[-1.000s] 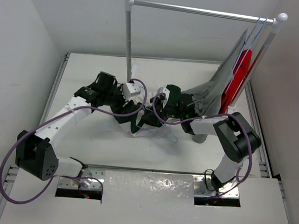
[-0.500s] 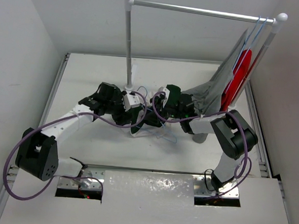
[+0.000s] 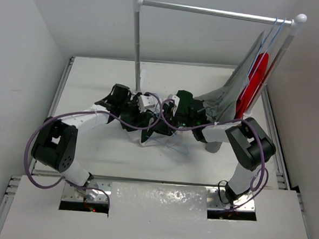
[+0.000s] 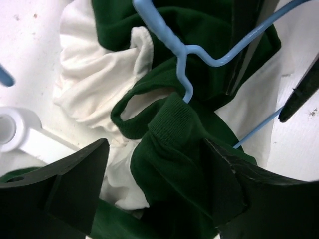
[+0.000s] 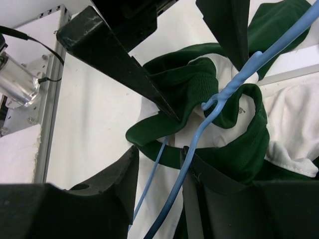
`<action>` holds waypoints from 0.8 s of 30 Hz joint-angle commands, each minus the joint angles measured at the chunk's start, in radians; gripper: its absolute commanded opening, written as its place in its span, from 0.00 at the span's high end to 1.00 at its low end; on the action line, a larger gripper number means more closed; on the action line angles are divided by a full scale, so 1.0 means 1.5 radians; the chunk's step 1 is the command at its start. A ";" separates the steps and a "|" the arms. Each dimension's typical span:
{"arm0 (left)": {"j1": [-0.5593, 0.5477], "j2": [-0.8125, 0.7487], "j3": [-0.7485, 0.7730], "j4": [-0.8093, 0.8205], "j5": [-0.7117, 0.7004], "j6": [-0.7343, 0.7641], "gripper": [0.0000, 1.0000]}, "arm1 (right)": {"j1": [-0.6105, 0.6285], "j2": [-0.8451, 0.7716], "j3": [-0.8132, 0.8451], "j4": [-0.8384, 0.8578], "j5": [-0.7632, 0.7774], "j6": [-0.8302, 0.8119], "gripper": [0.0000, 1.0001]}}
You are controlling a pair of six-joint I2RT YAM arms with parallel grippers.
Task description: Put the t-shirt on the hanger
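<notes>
Spreading across the middle of the white tabletop [image 3: 97, 78], the t-shirt [image 4: 94, 79] lies bunched between both arms. The tall clothes rail [image 3: 137, 42] stands just behind it, and a grey shirt [image 3: 231, 91] and a red shirt [image 3: 257, 76] hang off to the right, well clear.

The hanger [image 4: 172, 42] lies on the bundle. Its long axis runs from the right arm toward the left, and its hook sits at the neck opening. Its wires pass between the right arm's fingers [image 5: 109, 189], which stand partly closed; I cannot tell whether they pinch the wire.

The left arm's fingers [image 4: 75, 179] are spread wide and grip nothing. A raised fold of the green collar band [image 4: 174, 124] lies directly between them, just short of the hook. That arm is nearer, so closing there looks like the next step. The hook's closeness risks a snag.
</notes>
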State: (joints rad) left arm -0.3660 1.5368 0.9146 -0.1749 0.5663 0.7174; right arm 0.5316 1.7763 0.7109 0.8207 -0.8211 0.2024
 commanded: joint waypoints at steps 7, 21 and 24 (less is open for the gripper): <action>-0.001 0.079 0.104 -0.097 0.153 0.069 0.80 | -0.002 -0.041 0.025 -0.020 -0.009 -0.058 1.00; 0.023 -0.162 0.006 -0.032 -0.154 -0.148 1.00 | -0.001 -0.087 0.156 -0.305 0.349 -0.082 0.11; 0.025 -0.183 0.012 -0.034 -0.224 -0.192 1.00 | -0.002 -0.117 0.159 -0.303 0.435 -0.045 0.01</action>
State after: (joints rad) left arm -0.3473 1.2907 0.9279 -0.3111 0.4042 0.5602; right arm 0.5259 1.6688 0.9230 0.4072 -0.3401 0.0746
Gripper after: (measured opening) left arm 0.050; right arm 0.984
